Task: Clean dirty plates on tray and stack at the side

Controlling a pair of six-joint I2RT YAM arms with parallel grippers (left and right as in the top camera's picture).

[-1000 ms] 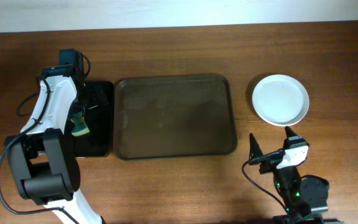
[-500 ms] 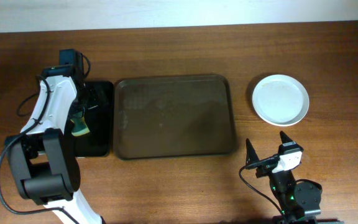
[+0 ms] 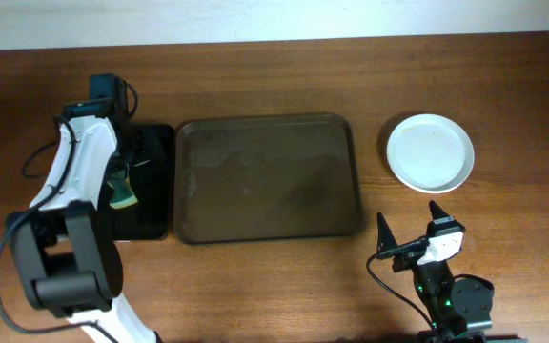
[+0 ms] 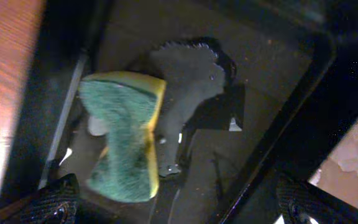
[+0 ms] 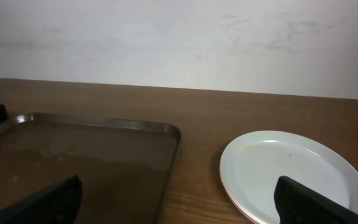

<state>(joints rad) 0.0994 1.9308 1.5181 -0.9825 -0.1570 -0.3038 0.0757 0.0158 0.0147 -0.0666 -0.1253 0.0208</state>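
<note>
The white plates (image 3: pixel 430 152) sit stacked on the table right of the large dark brown tray (image 3: pixel 269 179), which holds nothing. The stack also shows in the right wrist view (image 5: pixel 294 174), with the tray (image 5: pixel 98 155) to its left. My right gripper (image 3: pixel 410 233) is open and empty near the table's front edge, below the plates. My left gripper (image 3: pixel 122 181) is open above the small black tray (image 3: pixel 151 181), over a green and yellow sponge (image 4: pixel 124 140) lying in it. The sponge also shows in the overhead view (image 3: pixel 122 193).
The small black tray (image 4: pixel 241 124) lies just left of the brown tray. A black cable (image 3: pixel 41 157) loops at the left arm's base. A white wall (image 5: pixel 179 43) runs behind the table's far edge.
My right arm drew back toward the front edge between one second and half a second ago, then stayed still. The left arm has just begun to move up; the sponge and plates have not moved.
</note>
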